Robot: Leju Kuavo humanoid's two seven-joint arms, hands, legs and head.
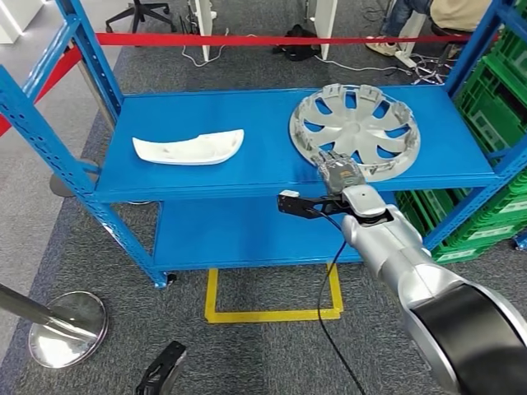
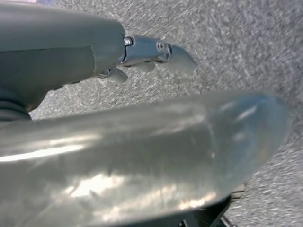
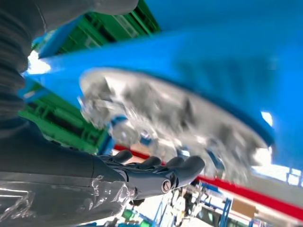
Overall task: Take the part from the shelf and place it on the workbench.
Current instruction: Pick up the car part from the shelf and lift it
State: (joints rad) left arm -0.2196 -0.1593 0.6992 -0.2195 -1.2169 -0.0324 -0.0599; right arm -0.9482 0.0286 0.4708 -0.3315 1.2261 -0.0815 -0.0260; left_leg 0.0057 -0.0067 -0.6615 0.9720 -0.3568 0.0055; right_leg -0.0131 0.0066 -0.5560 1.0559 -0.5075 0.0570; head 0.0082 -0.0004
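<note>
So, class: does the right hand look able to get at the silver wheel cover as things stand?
Probably yes: the right hand is already at the near rim of the wheel cover on the shelf, with nothing between them.

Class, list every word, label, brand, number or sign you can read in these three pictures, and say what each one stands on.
None can be read.
The silver wheel cover, the white part and the blue shelf bear no visible lettering.
The green crates show no legible marks.
The right wrist view is too blurred for any text.
</note>
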